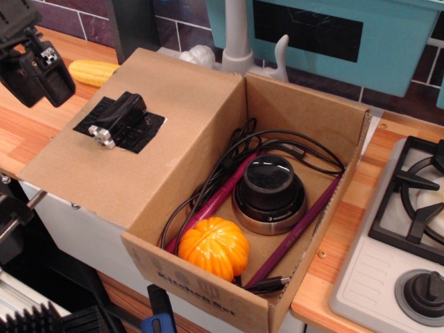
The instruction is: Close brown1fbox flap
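The flap [132, 139] is being left folded open; the tool [31, 66] is being held far left, its state untellable.

Corn cob [94, 71] on counter [24, 128] — stove [399, 236] right.

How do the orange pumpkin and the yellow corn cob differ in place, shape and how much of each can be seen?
The orange pumpkin lies inside the open brown box; the yellow corn cob lies outside it on the wooden counter. The pumpkin is round and ribbed; the corn is long and tapered. The pumpkin shows almost whole; the corn is partly hidden behind the flap. Both look like glossy toy food.
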Robot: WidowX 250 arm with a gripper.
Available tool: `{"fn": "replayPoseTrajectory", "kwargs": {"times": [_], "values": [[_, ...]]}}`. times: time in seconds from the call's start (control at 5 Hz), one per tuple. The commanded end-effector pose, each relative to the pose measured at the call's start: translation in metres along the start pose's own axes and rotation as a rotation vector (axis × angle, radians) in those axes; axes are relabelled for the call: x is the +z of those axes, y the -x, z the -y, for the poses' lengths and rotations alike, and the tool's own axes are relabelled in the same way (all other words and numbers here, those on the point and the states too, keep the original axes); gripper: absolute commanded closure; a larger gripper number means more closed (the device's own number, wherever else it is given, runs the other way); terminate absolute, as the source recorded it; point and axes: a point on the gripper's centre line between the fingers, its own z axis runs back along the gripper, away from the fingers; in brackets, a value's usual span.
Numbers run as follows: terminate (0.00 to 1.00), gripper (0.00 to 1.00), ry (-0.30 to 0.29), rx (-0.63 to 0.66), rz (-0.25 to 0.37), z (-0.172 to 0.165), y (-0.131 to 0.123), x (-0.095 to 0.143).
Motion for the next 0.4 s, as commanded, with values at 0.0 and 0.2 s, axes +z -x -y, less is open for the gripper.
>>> {"fn": "replayPoseTrajectory", "kwargs": {"times": [0.0,0.2], "values": [[0.0,0.0,0.044,-0.006,0.033,-0.0133,0.0052,-0.0013],[0.0,0.0,0.073,0.004,0.05,-0.0118,0.011,-0.0083]]}}
